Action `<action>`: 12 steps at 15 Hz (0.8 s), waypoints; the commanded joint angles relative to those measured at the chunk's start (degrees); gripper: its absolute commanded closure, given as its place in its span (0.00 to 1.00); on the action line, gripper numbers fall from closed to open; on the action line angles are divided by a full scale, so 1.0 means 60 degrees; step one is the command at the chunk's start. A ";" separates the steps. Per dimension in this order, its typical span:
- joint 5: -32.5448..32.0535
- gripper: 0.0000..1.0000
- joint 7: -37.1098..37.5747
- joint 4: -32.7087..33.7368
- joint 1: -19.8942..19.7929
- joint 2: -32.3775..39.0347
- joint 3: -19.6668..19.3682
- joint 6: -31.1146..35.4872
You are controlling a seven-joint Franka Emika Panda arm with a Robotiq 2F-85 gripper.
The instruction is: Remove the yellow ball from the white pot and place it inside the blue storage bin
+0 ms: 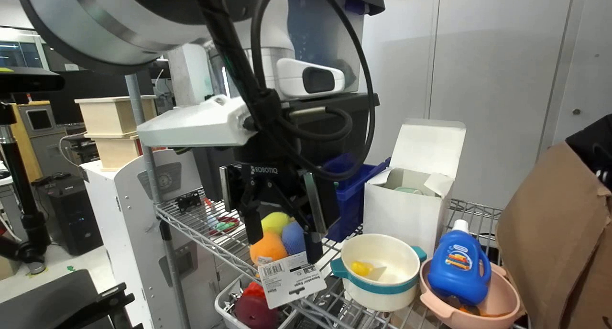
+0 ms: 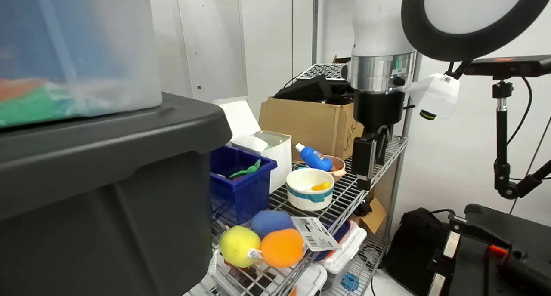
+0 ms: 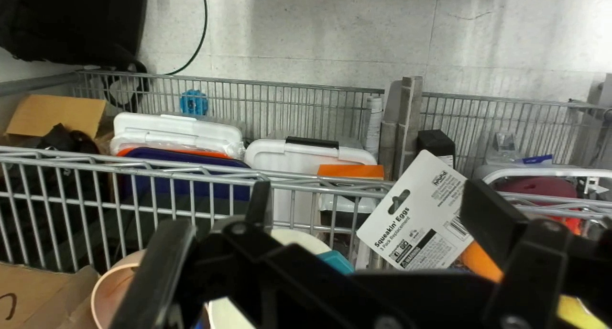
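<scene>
The small yellow ball [image 1: 361, 268] lies inside the cream-white pot [image 1: 381, 294] with teal handles; both also show in an exterior view, as the ball [image 2: 322, 186] and the pot [image 2: 304, 202]. The dark blue storage bin [image 1: 350, 205] stands behind the pot; an exterior view shows the bin [image 2: 254, 192] with a green item in it. My gripper [image 1: 283, 241] is open and empty, above the shelf's front edge beside the pot, also seen in an exterior view [image 2: 372, 174]. In the wrist view the gripper [image 3: 369, 200] hides most of the pot [image 3: 299, 240], and the ball is hidden.
A netted pack of yellow, orange and blue balls [image 2: 282, 248] with a white card [image 1: 292, 280] lies near the gripper. A pink bowl [image 1: 471, 314] with a blue bottle [image 1: 460, 267], a white box [image 1: 404, 212] and a cardboard box [image 2: 308, 124] flank the pot. A dark grey tote [image 2: 107, 210] stands beside the bin.
</scene>
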 commanded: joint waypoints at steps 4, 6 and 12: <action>0.0159 0.00 -0.0172 0.0540 0.0215 0.0638 -0.0343 -0.0005; 0.0191 0.00 -0.0210 0.0610 0.0227 0.0758 -0.0357 0.0068; 0.0308 0.00 -0.0257 0.0595 0.0281 0.0690 -0.0374 -0.0073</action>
